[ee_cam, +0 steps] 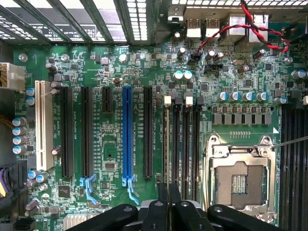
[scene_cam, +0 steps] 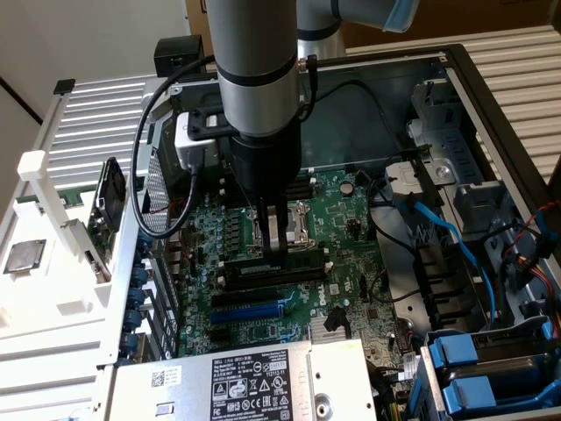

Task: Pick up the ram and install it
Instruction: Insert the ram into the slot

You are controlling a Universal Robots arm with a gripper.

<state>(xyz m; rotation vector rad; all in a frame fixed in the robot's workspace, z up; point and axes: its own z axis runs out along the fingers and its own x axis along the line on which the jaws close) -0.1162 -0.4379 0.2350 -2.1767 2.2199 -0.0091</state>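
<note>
I have the gripper (scene_cam: 277, 250) down over the middle of the motherboard (scene_cam: 351, 232), its fingers drawn close and pinching the top edge of the ram (scene_cam: 302, 258). The ram stands on edge, in line with the black memory slots (ee_cam: 187, 144), between the empty processor socket (ee_cam: 239, 180) and the blue slot (ee_cam: 127, 139). I cannot tell whether it is fully seated.

Pale wall, ribbed white panels

A plain pale wall (scene_cam: 96, 35) fills the far corner at the exterior view's left, with brown cardboard (scene_cam: 456, 22) toward the right. White ribbed panels (scene_cam: 517, 61) flank the workspace under bright, uneven light
</note>
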